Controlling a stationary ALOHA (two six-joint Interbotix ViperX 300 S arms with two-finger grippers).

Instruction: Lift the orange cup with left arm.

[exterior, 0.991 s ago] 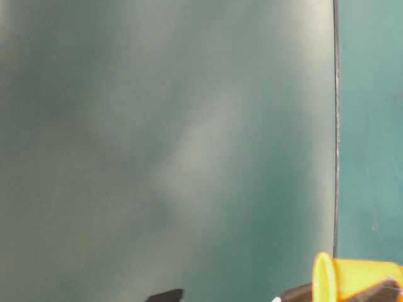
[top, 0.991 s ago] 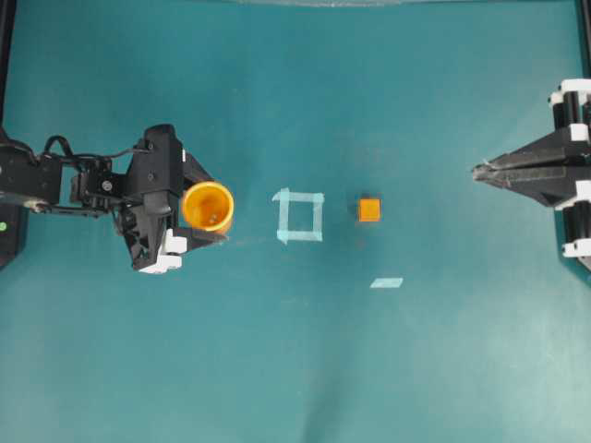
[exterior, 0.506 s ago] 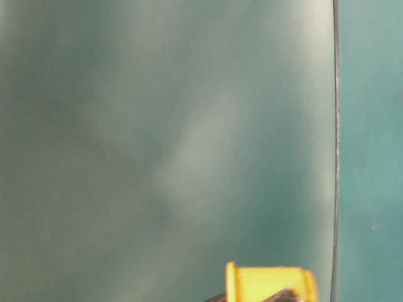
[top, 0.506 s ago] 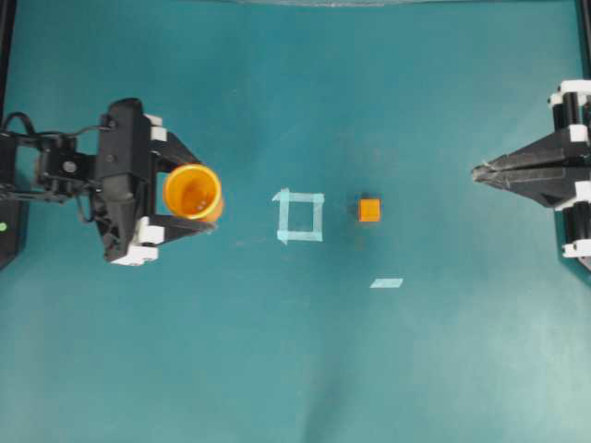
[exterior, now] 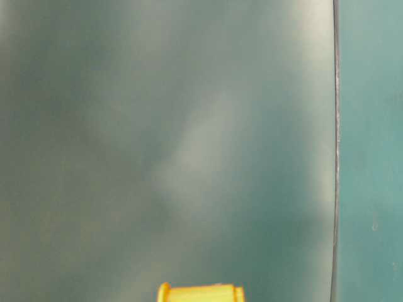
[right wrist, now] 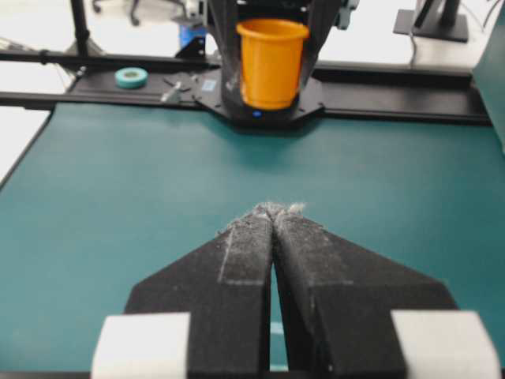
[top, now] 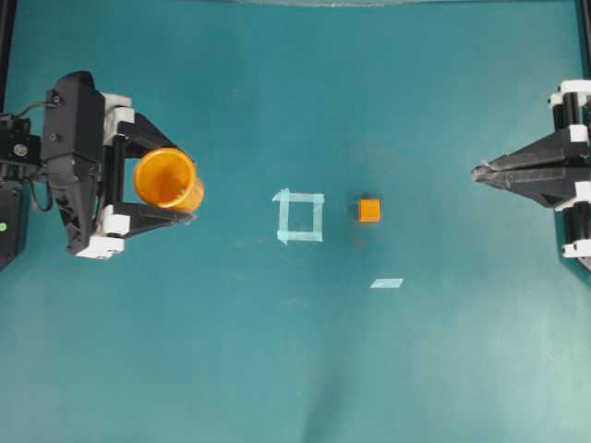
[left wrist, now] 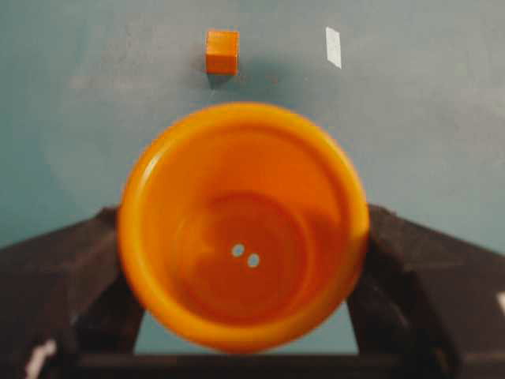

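From overhead we look straight down on the whole green table (top: 305, 369). Our table-level view sits very close and blurred. Our left wrist view looks close into the orange cup (left wrist: 243, 225), which our right wrist view faces from across the table.

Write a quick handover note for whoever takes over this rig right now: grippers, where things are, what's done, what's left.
Left gripper: shut on the orange cup, one finger on each side, cup upright.
Right gripper: shut, holding nothing, parked at the right edge of the overhead view.
Cup: clear of the green mat, as the right wrist view shows.
Small orange cube: on the mat, just right of the tape square; a loose tape strip lies nearby.
Done: cup gripped and lifted.
Left: nothing beyond holding it steady.
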